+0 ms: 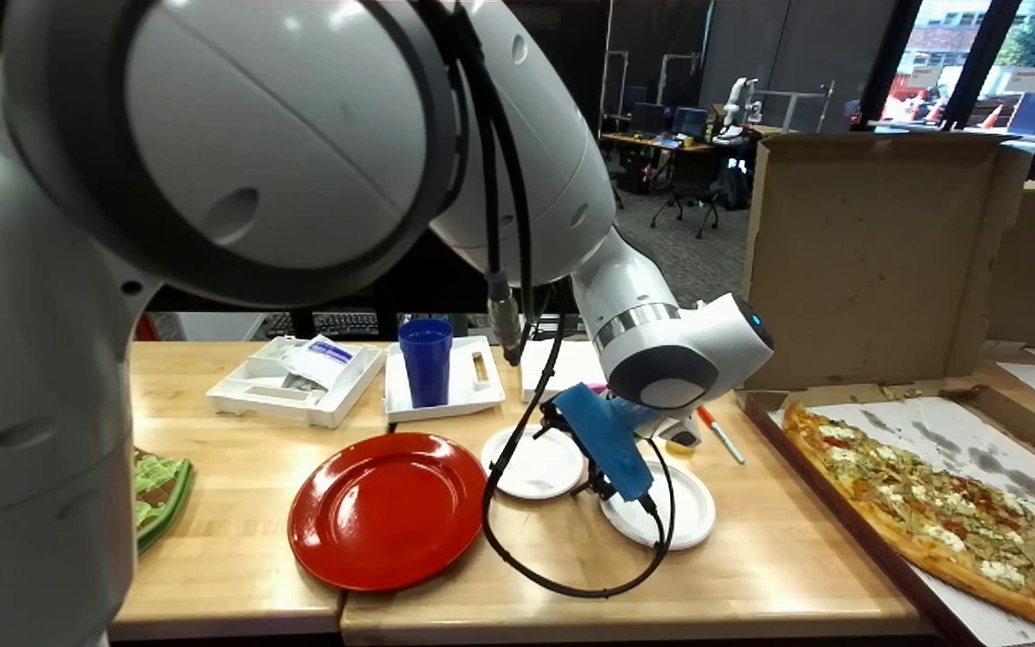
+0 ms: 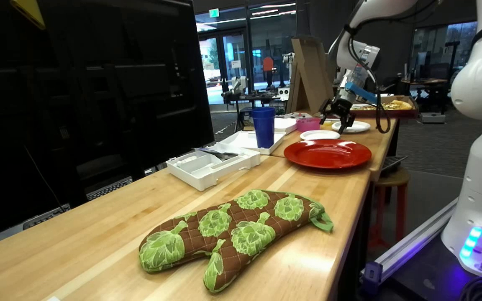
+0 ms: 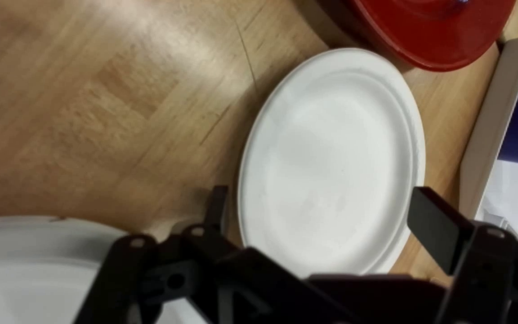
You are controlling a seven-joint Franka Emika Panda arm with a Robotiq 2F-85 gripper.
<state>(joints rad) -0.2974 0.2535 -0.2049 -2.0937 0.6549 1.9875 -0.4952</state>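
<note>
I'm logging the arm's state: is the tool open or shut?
Open: the wrist view shows the tool with its fingers wide apart, a white plate visible through the gap.

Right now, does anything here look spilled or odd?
Two mild oddities: dark, grease-like stains mark the white liner beside the pizza in its open box, and the blue tumbler stands inside a white tray, perhaps an unusual spot for it.

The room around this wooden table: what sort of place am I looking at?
Probably a robotics lab or research office rather than a home kitchen. The exterior views show another white robot arm in the background, computer monitors and a green exit sign.
</note>
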